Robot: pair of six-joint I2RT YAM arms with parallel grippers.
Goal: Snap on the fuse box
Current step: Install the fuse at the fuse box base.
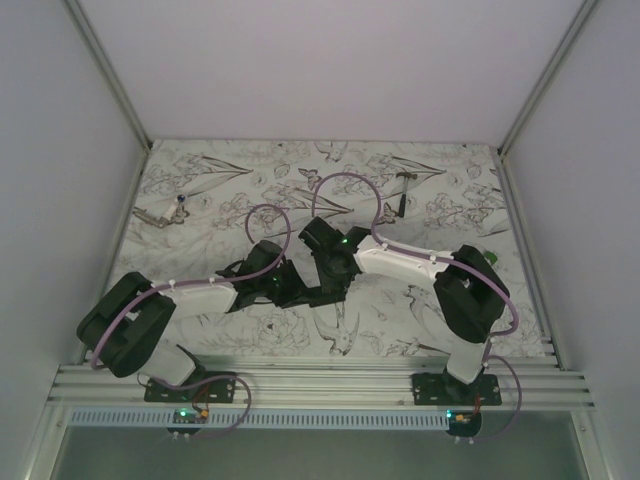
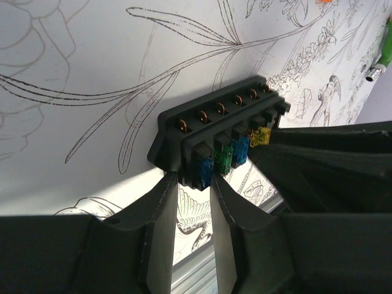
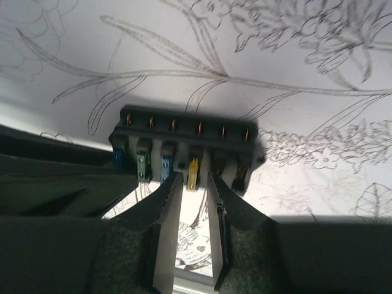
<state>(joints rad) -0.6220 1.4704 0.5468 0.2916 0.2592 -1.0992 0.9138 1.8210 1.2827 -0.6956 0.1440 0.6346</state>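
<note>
Fuse box (image 2: 208,119) at centre of table (image 1: 250,180), between both grippers. One box holding six copper terminals (image 3: 173,124) and four coloured fuses (image 2: 223,158): two blue, one green, one yellow. Left gripper (image 2: 193,180) narrow, tips flanking end blue fuse; cannot tell if gripping. Right gripper (image 3: 194,179) narrowly parted, flanking yellow fuse.

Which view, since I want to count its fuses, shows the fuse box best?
Right wrist: the fuse box faces it squarely, every slot visible. Left wrist shows it angled, one end covered. Top external: barely visible.

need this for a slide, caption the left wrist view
Black fuse box on the flower-print table, coloured fuses showing, its near end between the fingers of the left gripper.
</note>
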